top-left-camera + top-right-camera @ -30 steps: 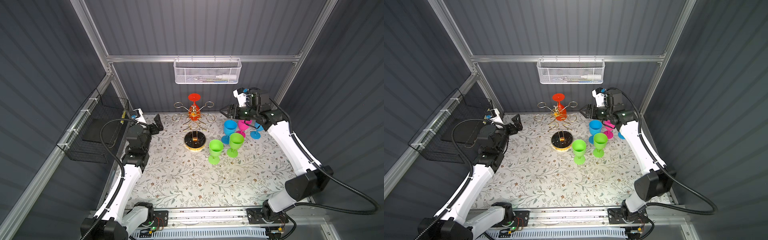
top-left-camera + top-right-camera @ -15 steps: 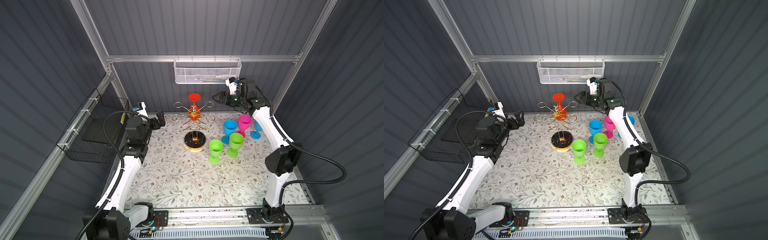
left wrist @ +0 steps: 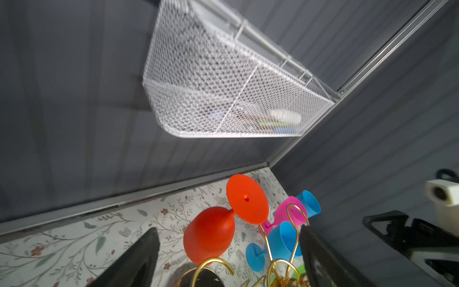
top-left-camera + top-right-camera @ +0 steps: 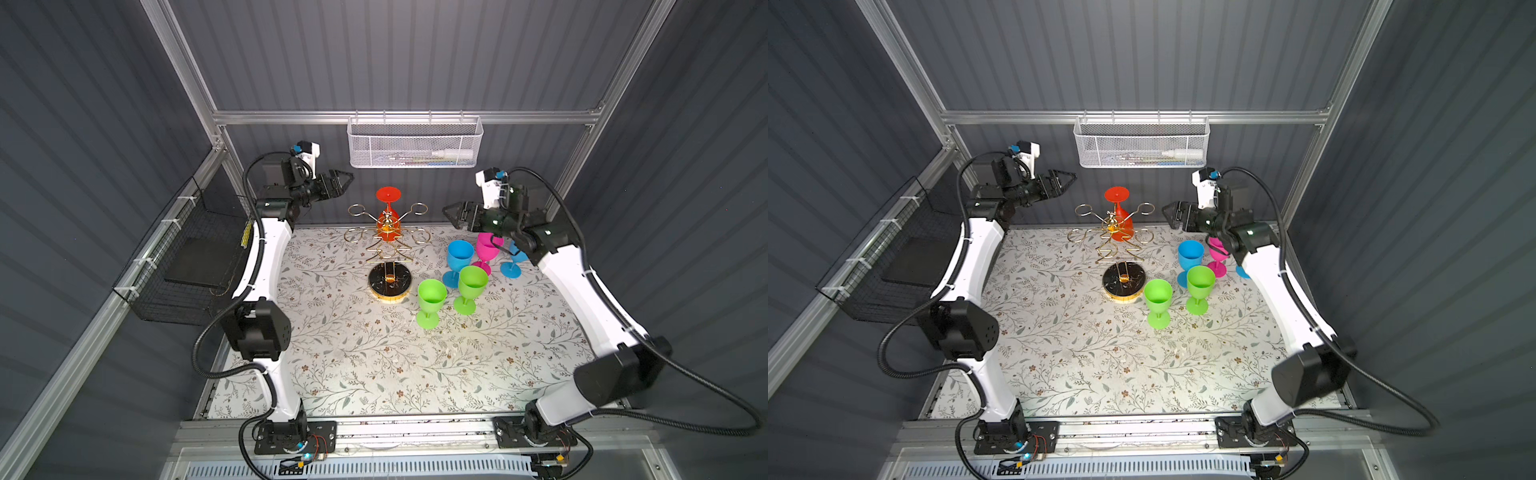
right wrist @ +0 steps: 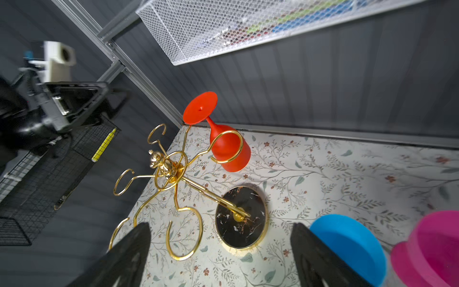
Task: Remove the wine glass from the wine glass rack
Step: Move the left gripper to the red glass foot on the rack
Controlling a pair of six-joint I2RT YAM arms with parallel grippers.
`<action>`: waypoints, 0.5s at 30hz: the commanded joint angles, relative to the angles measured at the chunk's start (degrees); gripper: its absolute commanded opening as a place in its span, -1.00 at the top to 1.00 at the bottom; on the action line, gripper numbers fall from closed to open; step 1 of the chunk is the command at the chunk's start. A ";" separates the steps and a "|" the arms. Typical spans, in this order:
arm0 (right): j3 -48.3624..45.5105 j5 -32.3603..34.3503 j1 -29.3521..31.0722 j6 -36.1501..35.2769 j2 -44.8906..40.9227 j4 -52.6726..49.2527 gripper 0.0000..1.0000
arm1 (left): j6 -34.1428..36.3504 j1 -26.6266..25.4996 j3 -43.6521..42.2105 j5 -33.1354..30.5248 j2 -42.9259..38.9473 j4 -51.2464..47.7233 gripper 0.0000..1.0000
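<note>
An orange-red wine glass [image 4: 388, 216] [image 4: 1121, 222] hangs upside down, foot uppermost, from a back arm of the gold wire wine glass rack [image 4: 388, 249] [image 4: 1121, 249], which stands on a round black base [image 4: 390, 282]. My left gripper [image 4: 347, 176] [image 4: 1071, 176] hovers open, up and to the left of the rack, apart from it. My right gripper [image 4: 446, 212] [image 4: 1165, 210] stands open just right of the rack's arms. In the left wrist view the glass [image 3: 210, 233] lies between the open fingers [image 3: 139, 258], farther off. In the right wrist view the glass [image 5: 228, 149] sits beyond the rack [image 5: 171, 171].
Two green glasses [image 4: 432, 293] [image 4: 471, 282], two blue ones [image 4: 459, 255] [image 4: 513, 266] and a pink one [image 4: 486, 247] stand upright right of the rack, under my right arm. A white mesh basket [image 4: 415, 143] hangs on the back wall. A black wire basket [image 4: 195, 257] hangs at the left.
My left gripper has risen from low at the left and moved right, toward the rack's top. My right arm has barely moved and still points at the rack.
</note>
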 commanded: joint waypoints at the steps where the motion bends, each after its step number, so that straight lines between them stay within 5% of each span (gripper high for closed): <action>1: -5.82 6.13 0.23 -2.99 -6.99 3.80 -0.88 | 1.93 -1.14 8.64 5.43 5.63 -12.06 -0.79; 15: -16.32 12.43 0.23 -3.19 -24.65 -4.95 -0.90 | -0.91 -5.12 18.86 5.88 16.46 -6.69 -0.69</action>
